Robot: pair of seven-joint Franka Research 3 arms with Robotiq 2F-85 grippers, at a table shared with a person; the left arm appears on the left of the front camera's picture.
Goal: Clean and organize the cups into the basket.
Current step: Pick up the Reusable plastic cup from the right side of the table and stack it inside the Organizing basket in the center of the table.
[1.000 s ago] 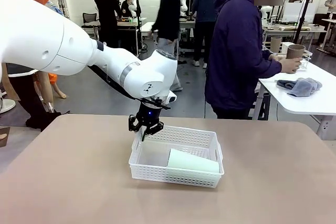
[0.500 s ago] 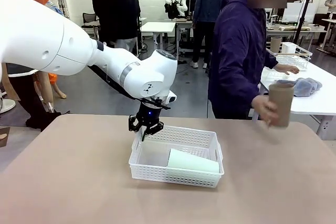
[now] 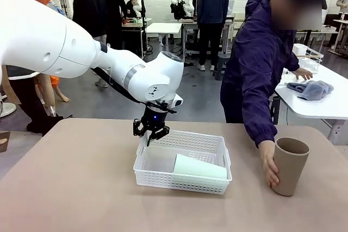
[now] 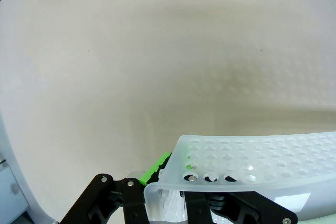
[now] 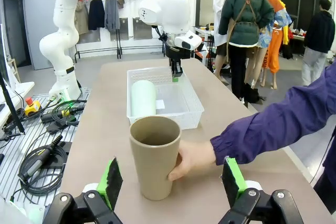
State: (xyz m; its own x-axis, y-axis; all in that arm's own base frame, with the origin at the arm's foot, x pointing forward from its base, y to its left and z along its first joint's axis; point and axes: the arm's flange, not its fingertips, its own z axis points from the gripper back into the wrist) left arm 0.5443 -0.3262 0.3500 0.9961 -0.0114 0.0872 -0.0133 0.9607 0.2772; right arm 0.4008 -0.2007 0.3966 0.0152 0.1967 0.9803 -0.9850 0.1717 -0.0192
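Since the earlier frames, the tan-brown cup [image 3: 290, 165] had been carried by the person from the side table [image 3: 326, 107] to the shared table [image 3: 70, 188]. It now stood upright near the table's right edge, mouth up. The left arm and the basket [image 3: 179, 180] had not shifted in that time.

1. Tan-brown cup. The person's hand [image 3: 268, 164] was wrapped around its side, with the arm reaching down from the far edge of the table. The cup stood well apart from the basket, to the basket's right.

2. Right gripper [image 5: 172, 179]. In the right wrist view its jaws were spread wide. The tan-brown cup [image 5: 155, 163] and the hand [image 5: 191, 158] appeared between the two green pads [image 5: 111, 179], clear of both.

3. Left gripper [image 3: 152, 133]. It pointed downward at the far-left corner of the basket. Its jaws were pinching the basket wall there. In the left wrist view the lattice wall [image 4: 252, 156] ran between the fingers of the left gripper [image 4: 173, 177], with one green pad against its outer face.

4. Mint-green cup [image 3: 200, 168]. It lay on its side inside the basket, along the near wall toward the right end.

5. Side table. A blue-grey cloth [image 3: 311, 89] lay on it behind the person.
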